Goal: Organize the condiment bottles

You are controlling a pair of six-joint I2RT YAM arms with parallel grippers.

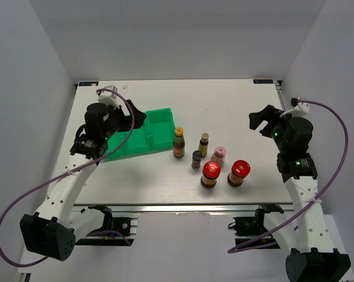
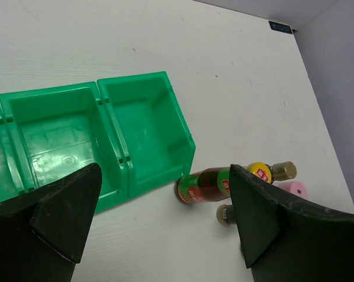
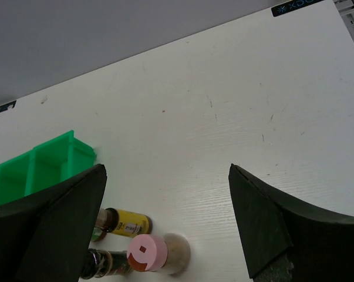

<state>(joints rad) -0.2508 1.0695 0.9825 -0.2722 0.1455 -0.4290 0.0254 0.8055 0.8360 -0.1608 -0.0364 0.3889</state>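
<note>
Six condiment bottles stand in a loose cluster right of centre. A brown yellow-capped bottle with a green label (image 1: 178, 144) is nearest the tray. A second slim brown bottle (image 1: 204, 144), a grey-capped bottle (image 1: 196, 159) and a pink-capped bottle (image 1: 218, 156) stand behind two red-lidded jars (image 1: 210, 174) (image 1: 239, 172). My left gripper (image 1: 137, 116) is open and empty above the tray. In its wrist view (image 2: 165, 235) the green-label bottle (image 2: 206, 185) shows between the fingers. My right gripper (image 1: 260, 122) is open and empty, right of the cluster. Its wrist view (image 3: 168, 229) shows the pink-capped bottle (image 3: 146, 254) and the slim bottle (image 3: 127, 223).
A green plastic compartment tray (image 1: 147, 147) lies left of the bottles, its compartments empty in the left wrist view (image 2: 159, 176). Its corner shows in the right wrist view (image 3: 53, 158). White walls close in the table on both sides and at the back.
</note>
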